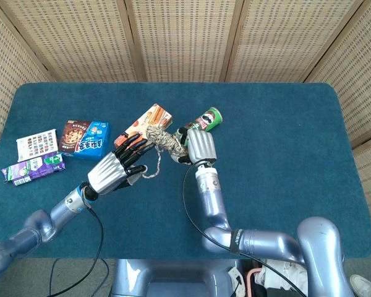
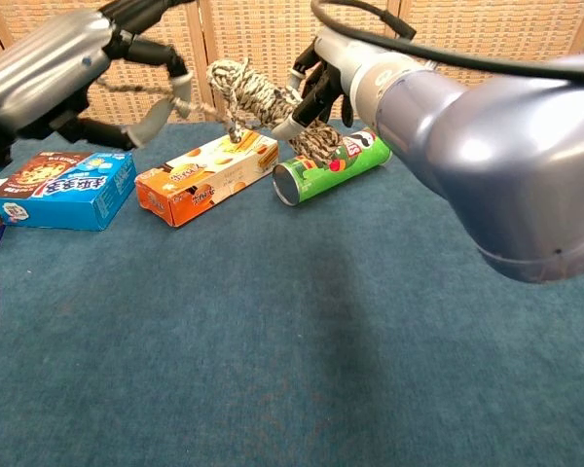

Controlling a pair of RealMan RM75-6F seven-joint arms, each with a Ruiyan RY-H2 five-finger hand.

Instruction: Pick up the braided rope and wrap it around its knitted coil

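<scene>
Wrap part done: my right hand (image 1: 195, 145) grips the coil (image 2: 258, 97) in the air, just above the orange box (image 2: 206, 175). My left hand (image 1: 119, 168) pinches the loose rope (image 1: 152, 171), slack hanging near the box. More turns left, I judge. Can (image 2: 331, 163) lies beside the box; blue box (image 1: 85, 137) further left. Both sit close under the work.

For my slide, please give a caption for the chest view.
Right hand holds the knitted coil above the orange box while left hand guides the braided rope.
</scene>
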